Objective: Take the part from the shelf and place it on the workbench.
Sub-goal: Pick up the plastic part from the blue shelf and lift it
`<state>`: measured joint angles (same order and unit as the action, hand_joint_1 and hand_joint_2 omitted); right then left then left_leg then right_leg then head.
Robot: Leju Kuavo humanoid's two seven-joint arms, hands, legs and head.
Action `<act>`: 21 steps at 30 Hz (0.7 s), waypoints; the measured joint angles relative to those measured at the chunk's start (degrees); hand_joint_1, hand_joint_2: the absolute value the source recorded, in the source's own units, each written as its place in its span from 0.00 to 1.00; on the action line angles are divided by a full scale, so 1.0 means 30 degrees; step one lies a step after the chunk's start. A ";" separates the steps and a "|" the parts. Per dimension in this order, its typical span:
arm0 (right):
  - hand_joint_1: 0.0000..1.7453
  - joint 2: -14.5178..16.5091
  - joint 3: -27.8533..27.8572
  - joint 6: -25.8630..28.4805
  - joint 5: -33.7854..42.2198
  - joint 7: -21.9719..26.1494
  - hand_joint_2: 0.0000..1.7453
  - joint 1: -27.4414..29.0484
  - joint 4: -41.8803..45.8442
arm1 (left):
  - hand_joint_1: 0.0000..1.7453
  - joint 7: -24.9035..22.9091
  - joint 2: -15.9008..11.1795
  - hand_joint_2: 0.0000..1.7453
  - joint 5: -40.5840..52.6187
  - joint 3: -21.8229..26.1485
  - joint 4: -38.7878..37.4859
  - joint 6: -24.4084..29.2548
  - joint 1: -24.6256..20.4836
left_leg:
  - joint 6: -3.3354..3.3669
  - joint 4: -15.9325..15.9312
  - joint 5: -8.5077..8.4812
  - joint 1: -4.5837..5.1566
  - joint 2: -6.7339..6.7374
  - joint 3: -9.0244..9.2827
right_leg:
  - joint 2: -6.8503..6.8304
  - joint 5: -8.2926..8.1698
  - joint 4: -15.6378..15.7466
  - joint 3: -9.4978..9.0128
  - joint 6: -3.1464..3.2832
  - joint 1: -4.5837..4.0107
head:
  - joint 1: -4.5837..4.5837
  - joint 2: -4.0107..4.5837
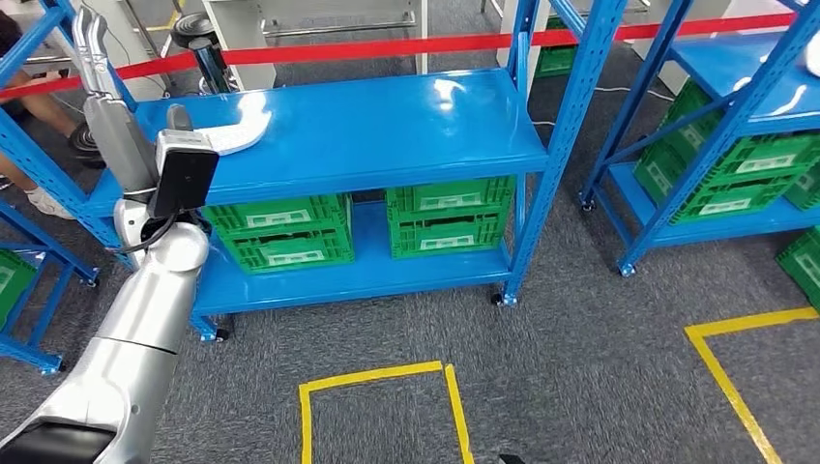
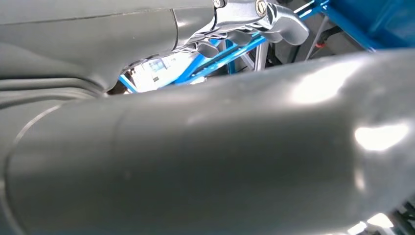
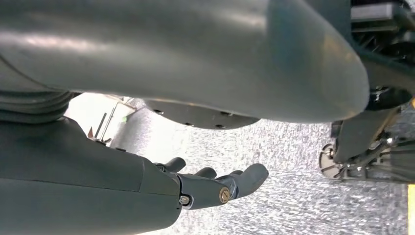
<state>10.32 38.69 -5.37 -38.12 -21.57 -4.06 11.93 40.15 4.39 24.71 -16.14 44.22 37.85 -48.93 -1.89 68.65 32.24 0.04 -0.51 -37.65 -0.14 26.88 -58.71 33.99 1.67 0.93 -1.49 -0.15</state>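
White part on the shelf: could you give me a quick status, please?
Left robot hand raised, open, beside the white part. Right robot hand open, over floor. Part untouched on blue shelf.

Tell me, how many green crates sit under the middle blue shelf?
4: two stacked on the left, two stacked on the right, all on the bottom shelf. More may hide behind.
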 joint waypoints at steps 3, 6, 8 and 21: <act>0.00 -0.0033 0.0000 0.0005 -0.0120 -0.0004 0.00 0.0037 0.0000 | 0.00 0.0000 -0.0107 0.00 -0.0009 -0.0120 -0.0151 0.0002 0.0089 | -0.0163 0.2028 -0.0072 -0.0159 0.0042 -0.1613 | 0.0033 0.0394 -0.0005 -0.0439 -0.0029 0.0031 | 0.0000 0.0000; 0.00 -0.0062 0.0000 0.0013 -0.0147 -0.0005 0.00 0.0043 0.0000 | 0.00 0.0000 -0.0204 0.00 -0.0004 -0.0155 -0.0213 0.0002 -0.0019 | -0.0107 -0.1248 -0.2382 -0.0178 0.0099 -0.0513 | 0.0078 0.0875 0.0000 -0.1041 -0.0234 0.0064 | 0.0001 0.0000; 0.00 -0.0093 0.0000 0.0016 -0.0140 0.0031 0.00 0.0012 0.0000 | 0.00 0.0000 -0.0244 0.00 0.0002 -0.0202 -0.0239 -0.0004 -0.0154 | 0.0104 -0.3006 -0.2869 -0.0090 0.0117 0.0325 | 0.0070 0.1188 0.0056 -0.1285 -0.0488 0.0038 | -0.0004 0.0000; 0.00 -0.0233 0.0005 0.0013 -0.0111 -0.0005 0.00 0.0053 0.0000 | 0.00 -0.0007 -0.0085 0.00 0.0357 -0.0441 -0.0593 -0.0035 -0.0559 | 0.0965 -0.3433 -0.0999 0.0038 -0.0118 0.2497 | 0.0035 0.0123 -0.2196 0.2099 -0.0839 -0.0046 | -0.0146 0.0000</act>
<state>9.62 38.70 -5.33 -38.46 -21.59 -3.91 11.93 40.13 4.14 25.78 -17.46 42.44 37.75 -50.61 1.01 58.35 29.24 0.15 -0.86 -30.16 -0.04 27.25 -65.30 40.29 -0.85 0.79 -1.93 -0.15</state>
